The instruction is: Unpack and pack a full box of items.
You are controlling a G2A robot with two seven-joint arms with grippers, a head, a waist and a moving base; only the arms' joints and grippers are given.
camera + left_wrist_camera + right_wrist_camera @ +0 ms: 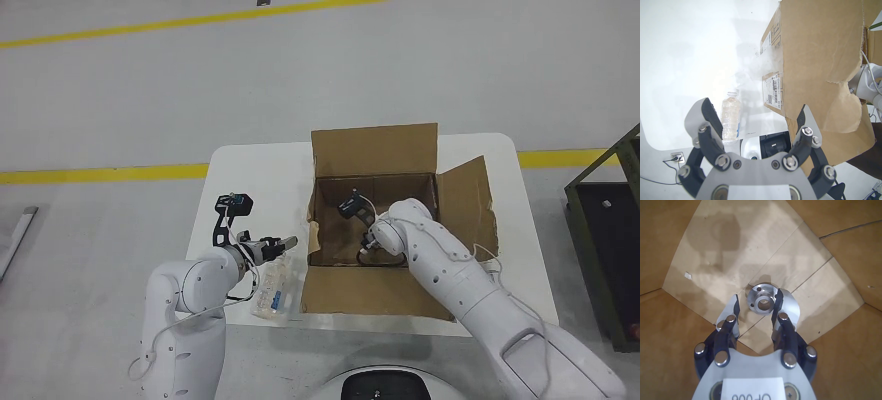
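Note:
An open cardboard box (468, 205) stands on the white table (240, 170). On the box's floor (715, 262) lies a round metal flange (761, 301) with a bored hub. My right gripper (758, 303) is down inside the box, open, its fingers on either side of the flange; one pad looks to touch its rim. A clear plastic bottle (730, 117) lies on the table beside the box's outer wall (810, 56). My left gripper (755, 111) hangs open above the bottle with nothing in it; in the top view that gripper (285, 244) sits just left of the box.
The box's flaps stand up at the far side and fold out to the right and front. A torn flap edge (844, 79) hangs near my left gripper. A dark metal frame (610, 240) stands off the table's right end. Bare tabletop lies left of the box.

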